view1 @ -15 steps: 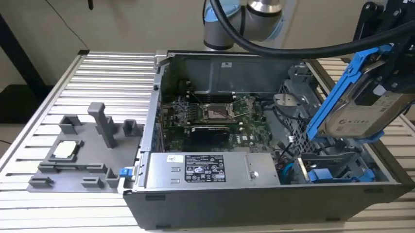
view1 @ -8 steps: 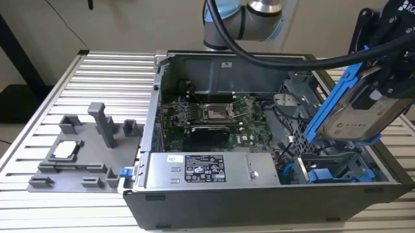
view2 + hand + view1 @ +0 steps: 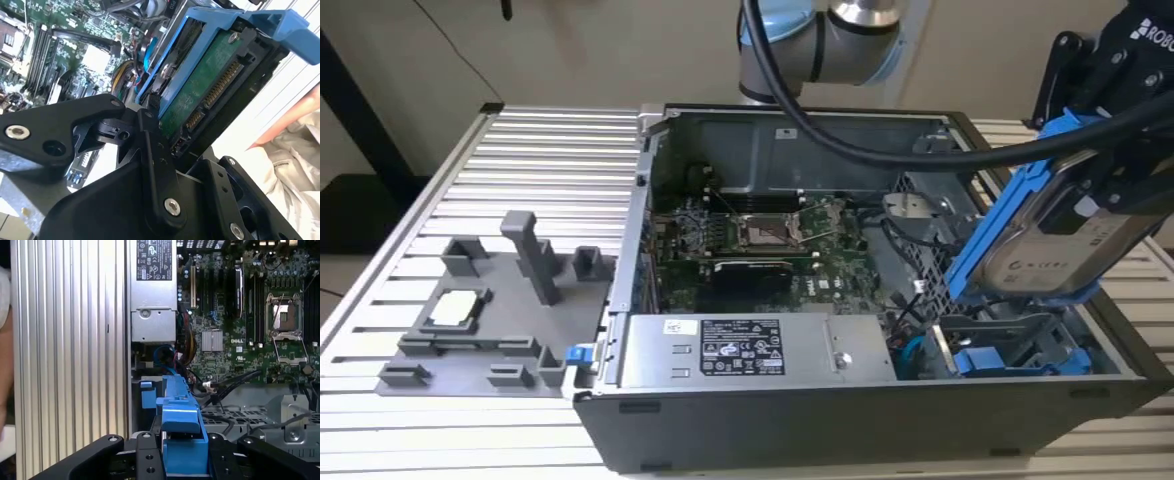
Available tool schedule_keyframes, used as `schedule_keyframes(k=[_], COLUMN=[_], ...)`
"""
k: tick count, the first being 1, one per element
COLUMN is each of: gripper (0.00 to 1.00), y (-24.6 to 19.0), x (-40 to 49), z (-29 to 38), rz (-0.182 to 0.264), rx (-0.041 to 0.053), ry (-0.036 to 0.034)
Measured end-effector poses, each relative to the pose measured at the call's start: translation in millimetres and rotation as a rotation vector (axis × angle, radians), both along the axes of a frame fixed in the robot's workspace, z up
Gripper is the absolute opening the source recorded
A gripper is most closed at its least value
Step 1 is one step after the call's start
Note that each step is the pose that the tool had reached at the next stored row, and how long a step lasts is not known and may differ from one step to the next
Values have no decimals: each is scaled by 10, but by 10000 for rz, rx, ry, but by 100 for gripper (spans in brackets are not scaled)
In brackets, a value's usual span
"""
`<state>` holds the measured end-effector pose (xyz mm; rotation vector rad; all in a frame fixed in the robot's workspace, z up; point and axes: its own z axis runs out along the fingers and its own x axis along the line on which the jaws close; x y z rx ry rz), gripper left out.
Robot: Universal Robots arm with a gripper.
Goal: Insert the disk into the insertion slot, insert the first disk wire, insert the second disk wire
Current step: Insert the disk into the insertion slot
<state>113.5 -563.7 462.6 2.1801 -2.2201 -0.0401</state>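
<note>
Silver-grey disk [image 3: 1065, 235] framed in bright blue; green motherboard [image 3: 761, 262].

The black gripper [image 3: 192, 137] clamps the disk [image 3: 205, 75] between its fingers [image 3: 150, 135]. The disk's green circuit board and gold-pinned connector [image 3: 220, 87] face the camera, and its bright blue carrier frame [image 3: 215, 20] wraps the far end. Beyond the fingertips lies the motherboard [image 3: 55, 45], with yellow and blue cables [image 3: 125, 75] bunched just beside the disk. A person's pale sleeve [image 3: 295, 155] lies near the gripper's opposite side.

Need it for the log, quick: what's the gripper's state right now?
Gripper: shut on the disk, which is tilted over the slot.
</note>
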Motion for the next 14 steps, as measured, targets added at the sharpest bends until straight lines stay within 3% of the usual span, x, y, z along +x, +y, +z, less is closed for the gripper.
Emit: schedule_keyframes(k=[14], gripper=[33], y=[0], x=[14], z=[-132], rz=[0], rx=[0], ry=[0])
